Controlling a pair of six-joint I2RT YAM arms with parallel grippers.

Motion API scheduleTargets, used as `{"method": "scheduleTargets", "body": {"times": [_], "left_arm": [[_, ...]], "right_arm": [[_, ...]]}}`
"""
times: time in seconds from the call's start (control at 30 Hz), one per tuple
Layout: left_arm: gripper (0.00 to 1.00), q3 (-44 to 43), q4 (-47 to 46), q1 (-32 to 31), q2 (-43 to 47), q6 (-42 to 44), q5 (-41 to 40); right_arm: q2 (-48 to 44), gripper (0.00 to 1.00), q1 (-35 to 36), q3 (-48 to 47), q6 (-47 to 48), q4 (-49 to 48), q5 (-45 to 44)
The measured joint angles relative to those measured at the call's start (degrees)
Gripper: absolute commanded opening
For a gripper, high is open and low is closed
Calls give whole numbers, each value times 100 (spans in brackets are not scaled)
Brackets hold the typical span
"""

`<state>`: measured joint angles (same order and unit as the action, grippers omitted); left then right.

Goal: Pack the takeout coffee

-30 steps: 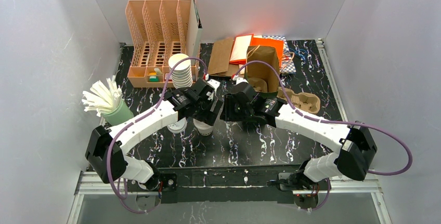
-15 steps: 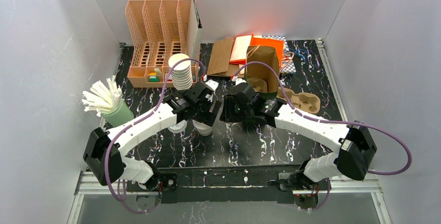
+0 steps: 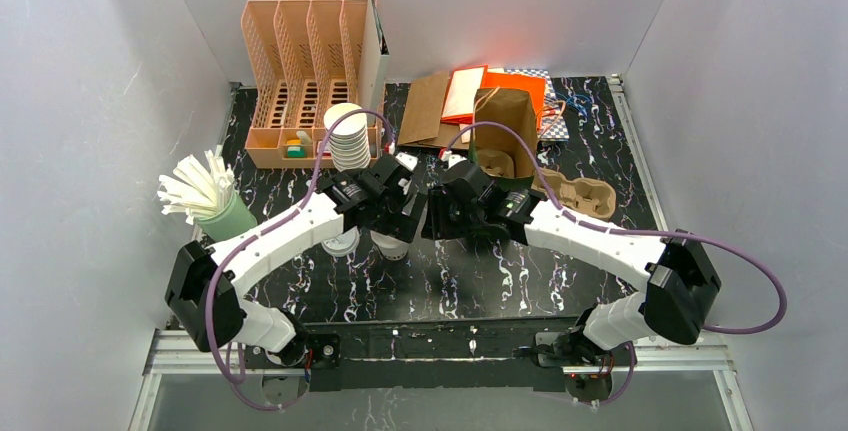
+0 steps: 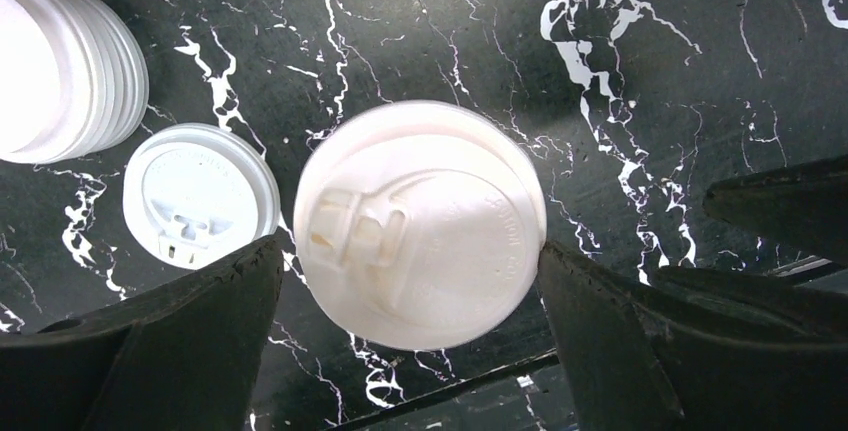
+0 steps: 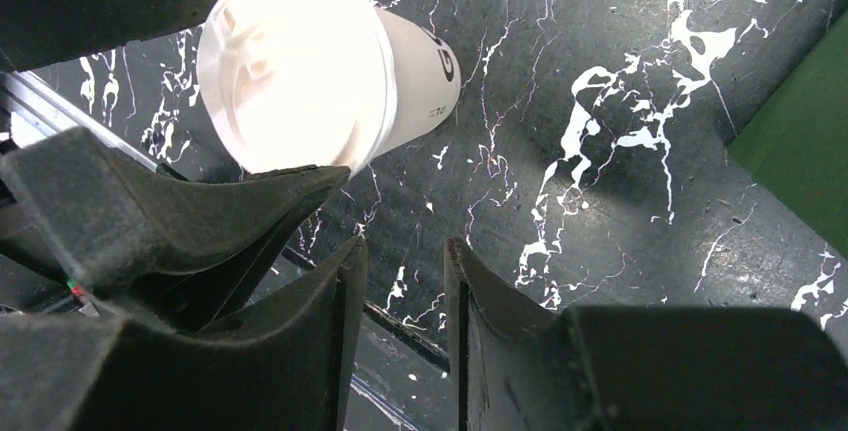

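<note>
L gripper [image 4: 410, 251] sits over the takeout coffee [image 4: 420, 221]. Fingers straddle its top, close on both sides; can't tell if actually clamped. Cup is upright and lidded, mid table [image 4: 650, 71].
R gripper [image 5: 405, 261] at cup's 3 o'clock, fingers a narrow gap apart, holding nothing; prob standing by.
Spare lid [image 4: 200, 196] at cup's 9.
Open brown bag [image 3: 505, 116] at 1 o'clock, far side: likely dest.

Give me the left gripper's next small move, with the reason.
Probably move the left gripper away from the takeout coffee. The cup is already lidded and stands upright between the open fingers, which flank it on both sides, with a small gap showing at one side.
</note>
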<state>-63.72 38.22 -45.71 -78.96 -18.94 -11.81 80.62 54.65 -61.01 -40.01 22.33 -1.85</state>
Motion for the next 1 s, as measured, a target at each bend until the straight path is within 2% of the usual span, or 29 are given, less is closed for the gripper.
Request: {"method": "scheduleTargets", "body": {"times": [0.17,0.37,0.6,0.77,0.83,1.0], "left_arm": [[98,-457,376,0,-203,-85,-4],[97,-1010,645,22,-264,-190,-101],[78,-1174,986,20,-103,-839,-85],[75,-933,1178,20,629,-1794,87],[73,-728,1196,20,1014,-2225,181],[60,63,1117,20,1928,-3429,326]], "right_arm": [[0,44,-50,0,114,0,57],[-2,50,-127,-7,313,13,170],[0,53,-328,-7,767,-22,704],[142,78,-605,-181,988,-22,1110],[254,82,-647,-350,1152,-24,1165],[402,86,-647,-658,1803,-63,1346]]}}
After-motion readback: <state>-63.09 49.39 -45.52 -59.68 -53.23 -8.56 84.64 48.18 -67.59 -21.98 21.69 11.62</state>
